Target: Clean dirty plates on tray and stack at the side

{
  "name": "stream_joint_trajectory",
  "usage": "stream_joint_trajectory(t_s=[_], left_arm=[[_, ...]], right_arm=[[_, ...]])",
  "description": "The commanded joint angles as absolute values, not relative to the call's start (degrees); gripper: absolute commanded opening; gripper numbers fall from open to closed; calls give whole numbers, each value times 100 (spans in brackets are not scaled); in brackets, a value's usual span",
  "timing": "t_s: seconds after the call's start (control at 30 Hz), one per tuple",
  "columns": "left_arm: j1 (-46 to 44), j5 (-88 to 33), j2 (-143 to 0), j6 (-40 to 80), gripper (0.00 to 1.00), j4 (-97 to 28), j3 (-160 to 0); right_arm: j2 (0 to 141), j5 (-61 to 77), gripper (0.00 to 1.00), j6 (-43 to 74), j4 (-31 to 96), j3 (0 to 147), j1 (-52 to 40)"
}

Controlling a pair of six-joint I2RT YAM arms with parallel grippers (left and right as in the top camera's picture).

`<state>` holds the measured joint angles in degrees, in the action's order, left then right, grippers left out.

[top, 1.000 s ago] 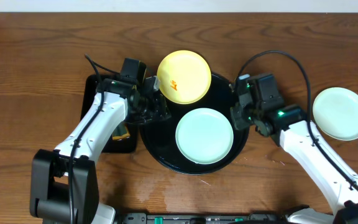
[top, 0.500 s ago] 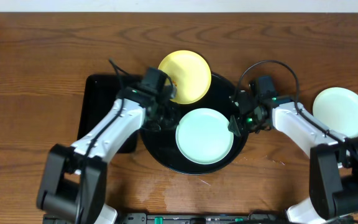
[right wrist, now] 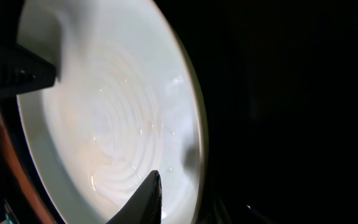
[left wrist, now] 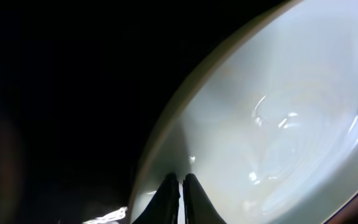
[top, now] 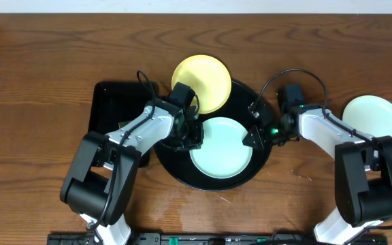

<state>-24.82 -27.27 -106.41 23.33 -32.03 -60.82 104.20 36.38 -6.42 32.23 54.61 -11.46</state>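
I work at what looks like a robot test station, more lab than home. A brown wooden worktop [top: 46, 82] holds a staged washing-up chore: a round black tray [top: 181, 170] with a mint plate [top: 221, 148] and a yellow plate [top: 206, 78], a second mint plate [top: 376, 119] off to the right, and a rectangular black tray [top: 111, 109]. My white left arm [top: 141, 126] and right arm [top: 332, 129] reach in from the near edge, a black cable [top: 292, 69] looping loose. A pale wall [top: 196, 5] runs behind.

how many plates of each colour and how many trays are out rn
pale yellow plate: 1
pale mint plates: 2
round black tray: 1
rectangular black tray: 1
total: 5
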Motion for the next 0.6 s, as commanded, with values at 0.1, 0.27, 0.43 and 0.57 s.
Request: stream_joint_trajectory(t_s=[0.1,0.27,0.43,0.57], left_arm=[[-2521,-2679,-10787,2362,8,-3151,-6023],[-2521,-2681,-10787,2364,8,-3092,-6020],[-2523,-2681,-10787,2364,8,-3083,-6023],[-2521,-2681,-10787,2364,8,-3087,-6023]], right_arm=[[10453,4447,21,-740,3063,5498,-1096],[10453,4681,32,-891,3079,5498,-1157],[10453,4504,11,-858,3070,5498,-1177],[10453,3710,1,-408,3041,5500,-1177]])
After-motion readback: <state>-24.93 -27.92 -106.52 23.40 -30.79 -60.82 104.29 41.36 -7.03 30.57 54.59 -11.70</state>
